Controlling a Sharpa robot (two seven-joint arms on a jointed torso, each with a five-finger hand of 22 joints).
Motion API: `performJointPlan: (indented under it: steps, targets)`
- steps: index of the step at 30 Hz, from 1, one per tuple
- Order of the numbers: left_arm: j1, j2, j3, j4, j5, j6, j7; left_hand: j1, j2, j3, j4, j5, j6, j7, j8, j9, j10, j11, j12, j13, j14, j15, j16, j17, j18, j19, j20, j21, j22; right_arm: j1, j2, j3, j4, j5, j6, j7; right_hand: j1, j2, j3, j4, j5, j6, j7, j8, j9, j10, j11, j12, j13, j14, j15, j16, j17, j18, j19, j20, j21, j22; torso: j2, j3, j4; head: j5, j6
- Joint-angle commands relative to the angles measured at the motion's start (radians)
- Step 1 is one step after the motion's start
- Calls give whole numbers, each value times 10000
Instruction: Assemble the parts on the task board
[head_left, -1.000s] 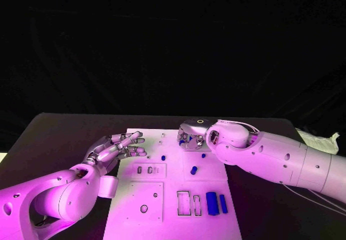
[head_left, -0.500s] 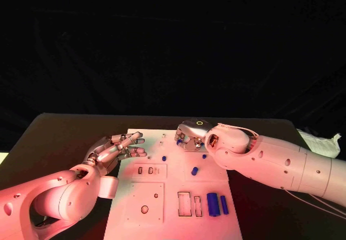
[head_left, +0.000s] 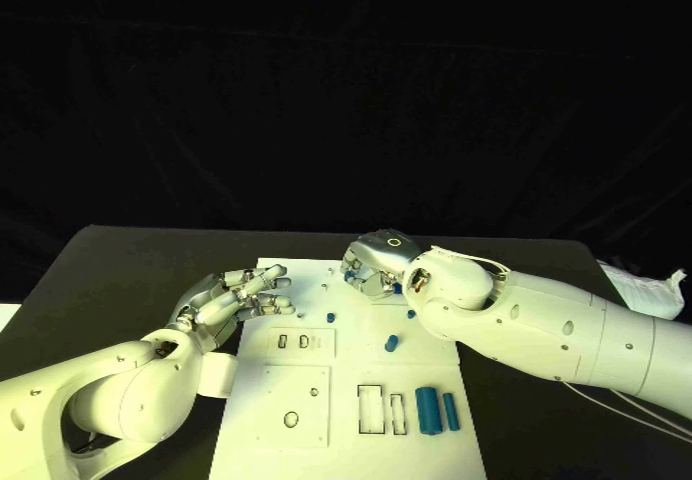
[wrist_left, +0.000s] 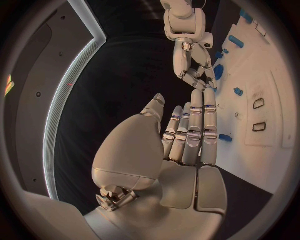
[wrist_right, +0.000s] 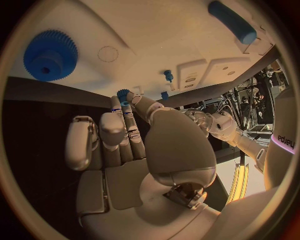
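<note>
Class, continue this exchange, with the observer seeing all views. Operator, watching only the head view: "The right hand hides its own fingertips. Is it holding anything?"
Observer: Yes. The right wrist view shows the right hand pinching a small blue toothed part between thumb and finger.
Operator: Is anything on the task board near it?
Observer: A large blue gear lies there, apart from the fingers.
Operator: And the left hand?
Observer: The left wrist view shows its palm empty and its fingers straight.
</note>
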Motion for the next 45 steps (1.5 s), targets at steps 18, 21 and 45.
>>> performJointPlan:
  steps: [18,21,45]
  targets:
    - [20,-21,12,63,20,176,83,49,26,5,-43,-23,2,55,-49,-8,-81,-14,-41,-9,19,27,-16,16,88,3,10,36,9,14,692,8,-565,-653,-837,-517,71,-24,63,-19,51,89,-8,39,1,215,-109,42,12,-11,-77,33,-23,-101,9,-65,53,-14,19,-8,17,32,23]
    - [22,-21,13,66,20,176,83,49,26,5,-43,-23,2,55,-49,-8,-81,-14,-41,-9,19,27,-16,16,88,3,10,36,9,16,756,9,-616,-663,-830,-497,71,-24,63,-19,51,89,-8,39,1,215,-109,42,12,-11,-77,33,-23,-101,9,-65,53,-14,9,-14,12,31,15]
    - [52,-9,23,121,-12,159,84,61,26,13,-74,-24,-12,56,-68,-10,-98,-9,-58,-10,3,32,-28,38,86,-16,12,42,13,17,1347,-5,-1370,-646,-409,-467,57,-73,78,-25,51,73,-3,16,-2,193,-98,19,2,-26,-71,9,-66,-98,-4,-63,46,-32,29,-22,26,67,-44]
